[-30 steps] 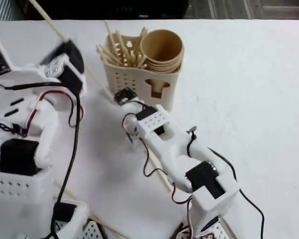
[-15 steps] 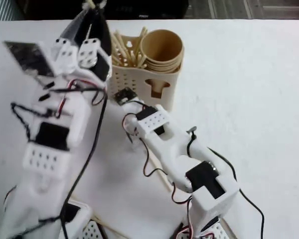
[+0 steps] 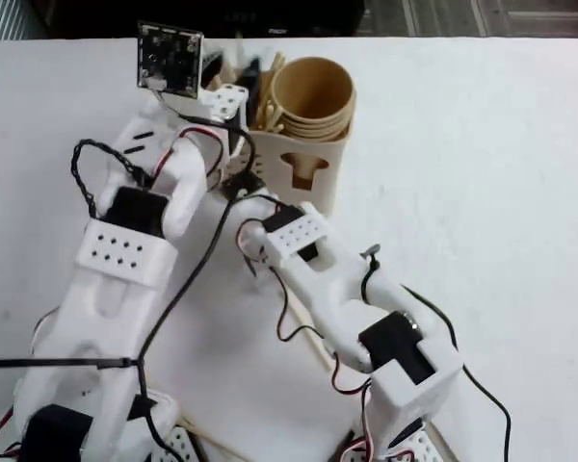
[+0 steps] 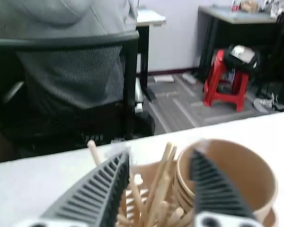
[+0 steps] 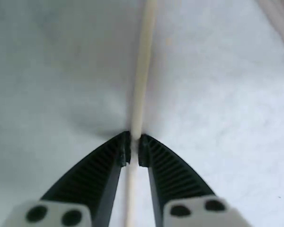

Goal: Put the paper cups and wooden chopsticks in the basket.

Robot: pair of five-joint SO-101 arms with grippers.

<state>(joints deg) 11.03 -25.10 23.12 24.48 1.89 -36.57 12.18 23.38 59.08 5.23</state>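
The left gripper point(image 4: 160, 156) hung over the basket point(image 3: 265, 154), fingers spread wide with nothing between them. Below it, chopsticks point(image 4: 154, 189) stood in the basket beside the stacked paper cups point(image 3: 313, 96). On the arms' side of the basket, the right gripper point(image 5: 134, 144) sat low on the table point(image 3: 482, 144), clenched on a single chopstick point(image 5: 144, 71) lying flat. What looked like another stick point(image 5: 274, 19) lay nearby. The table's far edge ran just behind the basket, and a broad stretch of table lay past its cup side.
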